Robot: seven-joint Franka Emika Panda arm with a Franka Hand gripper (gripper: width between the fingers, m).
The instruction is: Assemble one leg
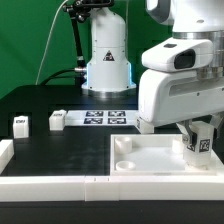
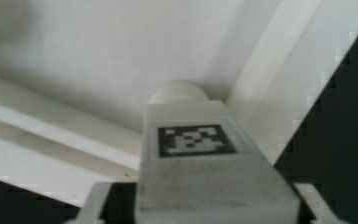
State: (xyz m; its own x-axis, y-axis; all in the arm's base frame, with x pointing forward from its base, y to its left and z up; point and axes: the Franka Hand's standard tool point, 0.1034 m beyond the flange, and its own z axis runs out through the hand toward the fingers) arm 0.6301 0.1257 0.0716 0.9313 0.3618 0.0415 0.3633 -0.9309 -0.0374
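My gripper (image 1: 200, 142) is shut on a leg (image 1: 202, 142), a small white block with a black-and-white tag, and holds it upright over the right part of the large white square tray-like piece (image 1: 150, 165). In the wrist view the leg (image 2: 197, 150) fills the middle, tag facing the camera, its tip close to the tray's raised rim (image 2: 274, 70). The fingers (image 2: 108, 200) press its sides. Two more legs (image 1: 20, 124) (image 1: 57, 120) lie on the black table at the exterior view's left.
The marker board (image 1: 108, 117) lies behind the tray near the arm's base (image 1: 107, 60). A white border strip (image 1: 45, 185) runs along the table's front and left edge. The tray has a round corner socket (image 1: 124, 143).
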